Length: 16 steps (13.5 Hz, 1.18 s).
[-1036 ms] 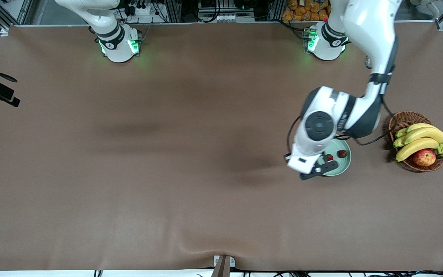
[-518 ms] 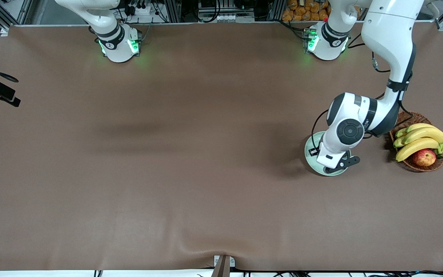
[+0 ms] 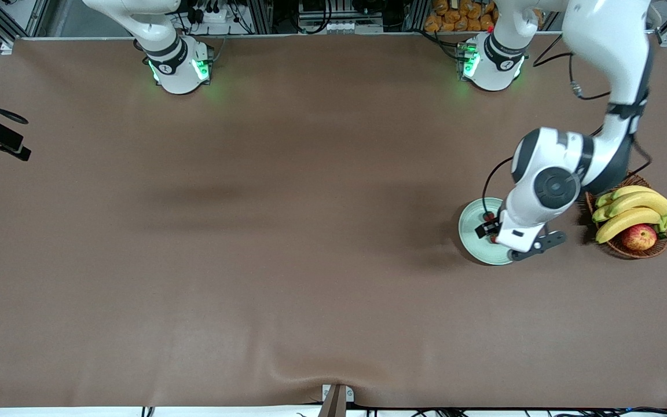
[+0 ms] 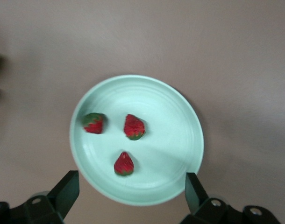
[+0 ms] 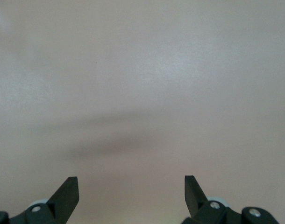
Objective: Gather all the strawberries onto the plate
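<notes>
Three small red strawberries lie apart from each other in the pale mint-green plate. My left gripper is open and empty, up in the air over the plate, with its fingers above the inner part of the plate. In the front view the left hand covers much of the plate and hides most of the berries. My right gripper is open and empty over bare brown table; the right arm waits and its hand shows at the left edge of the front view.
A brown wicker basket with bananas and a red-yellow apple stands beside the plate, toward the left arm's end of the table. A brown cloth covers the table.
My left hand has swung over the plate toward the basket, uncovering the plate's part toward the right arm's end. The right arm has not moved.
</notes>
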{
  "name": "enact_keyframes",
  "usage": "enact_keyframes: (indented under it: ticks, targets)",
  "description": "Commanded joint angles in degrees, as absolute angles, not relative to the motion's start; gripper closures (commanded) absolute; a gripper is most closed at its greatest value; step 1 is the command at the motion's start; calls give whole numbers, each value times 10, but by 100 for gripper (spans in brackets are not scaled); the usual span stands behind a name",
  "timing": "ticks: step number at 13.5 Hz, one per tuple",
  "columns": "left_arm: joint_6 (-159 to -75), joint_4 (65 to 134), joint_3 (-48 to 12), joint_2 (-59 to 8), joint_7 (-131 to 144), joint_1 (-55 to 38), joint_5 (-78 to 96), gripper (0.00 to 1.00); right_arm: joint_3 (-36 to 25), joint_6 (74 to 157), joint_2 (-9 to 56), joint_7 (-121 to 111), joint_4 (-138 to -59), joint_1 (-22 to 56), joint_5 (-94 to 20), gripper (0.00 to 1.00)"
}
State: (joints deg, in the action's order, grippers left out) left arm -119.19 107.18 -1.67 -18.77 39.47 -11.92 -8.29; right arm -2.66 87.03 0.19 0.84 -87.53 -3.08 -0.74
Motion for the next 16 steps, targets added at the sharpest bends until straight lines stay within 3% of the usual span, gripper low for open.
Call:
enact_keyframes:
  ticks: [1, 6, 16]
  targets:
    - [-1087, 1001, -24, -153, 370, -113, -77, 0, -22, 865, -4, 18, -874, -32, 3, 0]
    - [-968, 899, -21, -106, 287, -102, -65, 0, -22, 865, -4, 18, -874, -32, 3, 0]
    - [-882, 879, -18, -19, 60, -5, 17, 0, -22, 865, -4, 18, -874, -32, 3, 0]
